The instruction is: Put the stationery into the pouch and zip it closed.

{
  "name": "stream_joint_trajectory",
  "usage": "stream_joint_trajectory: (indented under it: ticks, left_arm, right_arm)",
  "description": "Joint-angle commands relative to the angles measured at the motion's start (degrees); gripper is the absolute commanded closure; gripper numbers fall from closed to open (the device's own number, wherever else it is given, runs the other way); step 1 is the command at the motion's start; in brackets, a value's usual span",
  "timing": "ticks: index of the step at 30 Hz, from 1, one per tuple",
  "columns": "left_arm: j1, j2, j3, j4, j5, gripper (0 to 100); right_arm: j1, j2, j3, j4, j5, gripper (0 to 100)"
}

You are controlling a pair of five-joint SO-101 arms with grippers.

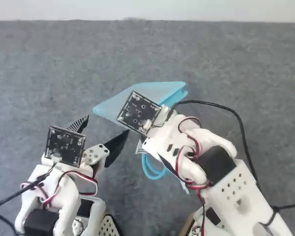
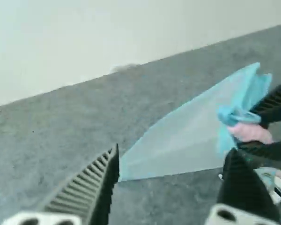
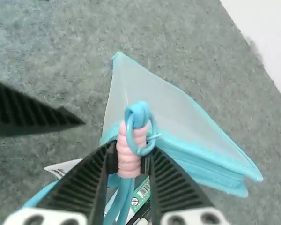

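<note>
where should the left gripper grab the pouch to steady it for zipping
Probably the pouch's free pointed corner, opposite the end where the right gripper clamps the pink pull. That corner is flat and thin and juts toward the open left gripper, so come straight in at its edge, one finger on each face.

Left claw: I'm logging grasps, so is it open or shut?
Open. The left claw has its black fingers wide apart, gripping nothing.
</note>
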Motion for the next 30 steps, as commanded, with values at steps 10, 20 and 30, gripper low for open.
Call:
stream_joint_trajectory:
  ticks: [10,20,30]
  left_arm:
    - [4.31,-0.18,10.15,-8.09,0.88,67]
    - [4.31,-0.35,11.03,-10.46,3.87,66]
    - [3.87,-0.35,16.66,-17.14,4.48,67]
  right_arm:
    - [-0.40,1.89,-0.79,-1.89,-2.73,99.1]
    - [-2.07,1.98,-0.35,-0.31,-2.81,99.1]
    - [-6.11,1.89,0.62,1.89,-3.78,99.1]
